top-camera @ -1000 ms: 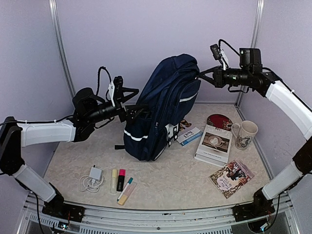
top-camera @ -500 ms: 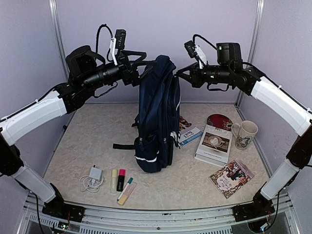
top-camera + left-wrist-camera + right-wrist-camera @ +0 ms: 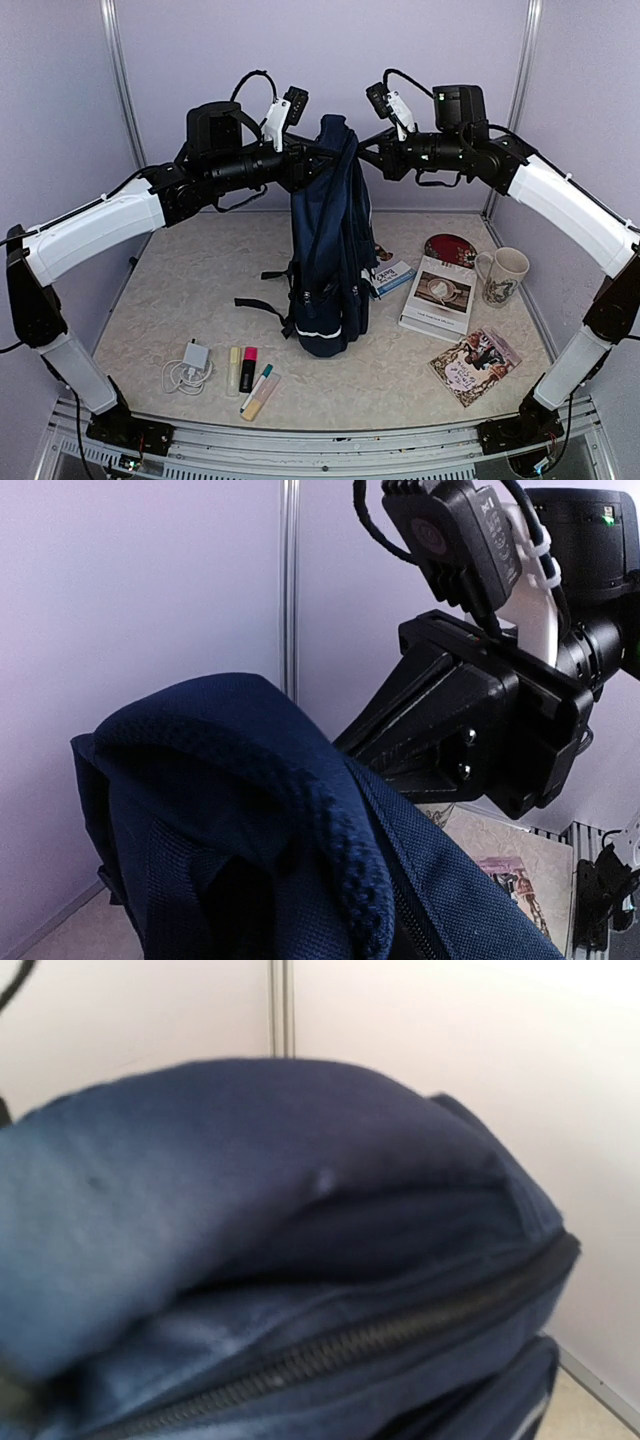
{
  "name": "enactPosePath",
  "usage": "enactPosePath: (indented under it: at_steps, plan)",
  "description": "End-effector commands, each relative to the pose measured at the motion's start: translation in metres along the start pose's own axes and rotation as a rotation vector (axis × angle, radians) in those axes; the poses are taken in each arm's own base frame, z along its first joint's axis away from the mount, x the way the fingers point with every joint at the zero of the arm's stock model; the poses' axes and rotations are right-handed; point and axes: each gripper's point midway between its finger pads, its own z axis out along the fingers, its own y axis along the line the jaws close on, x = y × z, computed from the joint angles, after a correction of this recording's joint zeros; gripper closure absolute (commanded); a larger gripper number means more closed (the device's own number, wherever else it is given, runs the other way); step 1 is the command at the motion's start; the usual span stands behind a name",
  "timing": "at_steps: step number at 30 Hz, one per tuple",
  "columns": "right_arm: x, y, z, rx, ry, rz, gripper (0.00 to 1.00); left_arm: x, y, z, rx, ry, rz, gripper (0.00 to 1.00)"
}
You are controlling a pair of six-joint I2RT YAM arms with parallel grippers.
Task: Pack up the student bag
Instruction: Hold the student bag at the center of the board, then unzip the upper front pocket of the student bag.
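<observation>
small box (image 3: pixel 390 277), 3 o'clock from centre: blue print, too small for me to read
book (image 3: pixel 437 293), 3 o'clock: cover lettering blurred
magazine (image 3: pixel 476 364), 4 o'clock: title illegible
student bag (image 3: pixel 325 260), centre: nothing I can read

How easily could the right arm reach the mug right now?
Probably not freely: nothing blocks the mug, but the right fingers seem clamped on the top of the student bag, propping it upright.
</observation>
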Motion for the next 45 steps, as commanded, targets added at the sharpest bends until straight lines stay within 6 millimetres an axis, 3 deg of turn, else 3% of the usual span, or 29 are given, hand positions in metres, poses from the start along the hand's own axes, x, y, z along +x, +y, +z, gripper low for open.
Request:
enactPosePath:
  at_steps: [1,5,9,11,13,15,20,22,28,38,42,45]
  plan:
    - [-0.056,0.008,-0.018,-0.018,-0.154,-0.067,1.0,0.015,-0.02,-0.006,0.108,0.052,0.055,0.98]
    - [-0.061,-0.012,-0.029,-0.008,-0.165,-0.028,1.0,-0.002,-0.06,-0.031,0.257,-0.035,0.242,1.0]
    - [-0.046,-0.055,-0.036,0.023,-0.141,0.062,1.0,-0.025,-0.073,-0.064,0.278,-0.162,0.39,1.0]
    - [-0.041,-0.078,-0.039,0.051,-0.154,0.105,1.0,-0.019,-0.086,-0.068,0.316,-0.166,0.514,1.0]
    - [-0.034,-0.09,-0.037,0.049,-0.156,0.125,1.0,-0.003,-0.104,-0.068,0.375,-0.141,0.613,1.0]
    - [-0.028,-0.101,-0.034,0.051,-0.14,0.146,1.0,0.002,-0.11,-0.071,0.412,-0.152,0.644,1.0]
    - [0.029,-0.135,-0.027,0.064,-0.056,0.236,1.0,-0.005,-0.11,-0.101,0.455,-0.288,0.689,1.0]
    - [0.054,-0.135,-0.027,-0.018,-0.045,0.298,1.0,-0.009,-0.105,-0.112,0.443,-0.335,0.682,1.0]
    - [0.082,-0.127,-0.033,-0.076,-0.009,0.327,1.0,-0.013,-0.082,-0.134,0.444,-0.39,0.655,1.0]
    - [0.155,-0.105,-0.027,-0.143,0.078,0.398,1.0,-0.022,-0.065,-0.136,0.353,-0.503,0.577,1.0]
    - [0.158,-0.111,-0.026,-0.107,0.076,0.41,0.99,-0.025,-0.054,-0.12,0.316,-0.477,0.506,1.0]
    - [0.141,-0.119,-0.033,-0.05,0.06,0.389,0.82,-0.024,-0.05,-0.112,0.282,-0.469,0.487,1.0]
